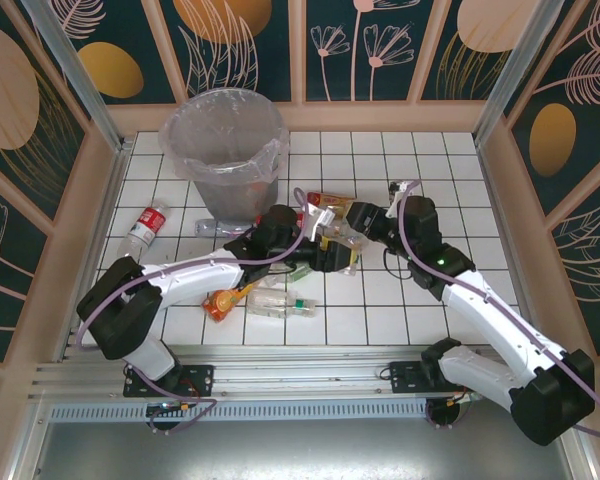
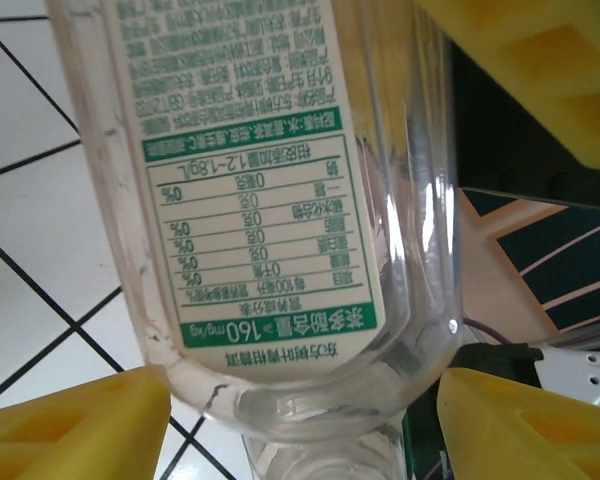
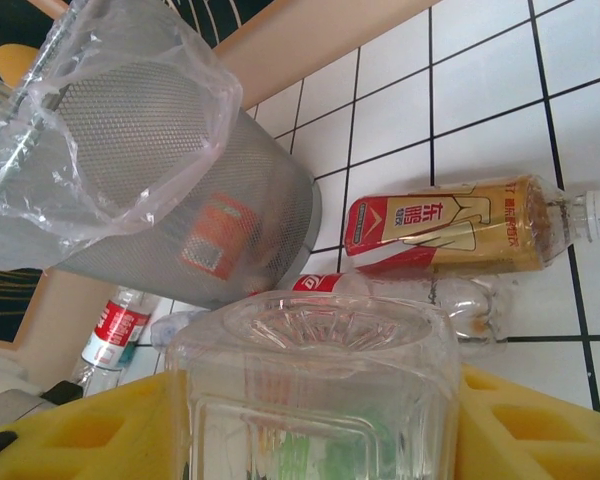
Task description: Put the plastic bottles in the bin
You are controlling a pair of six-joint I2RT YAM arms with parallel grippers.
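**Both arms at one bottle, middle of the counter.** On the white tiled counter [image 1: 400, 160] the two arms meet at a clear bottle [image 2: 260, 200] with a green-and-white label.

- **Right pincer** [image 3: 315, 400]: it grips the bottle's base end, with the yellow pads [image 3: 540, 430] pressed against both walls.
- **Left pincer** [image 2: 303, 390]: it straddles the same bottle with one finger at each side. Whether it clamps or only touches cannot be told.
- **Bin** [image 1: 228, 188]: grey mesh lined with a clear bag, it stands upright near the far edge, left of centre. The held bottle is outside it.
- **Loose bottles, all lying on the counter:**
  - A red-and-gold bottle [image 3: 450, 230] lies just beside the bin.
  - A red-labelled bottle [image 1: 145, 228] lies near the left edge.
  - An orange bottle [image 1: 225, 298] and a second clear bottle [image 1: 280, 303] lie side by side toward the near edge.
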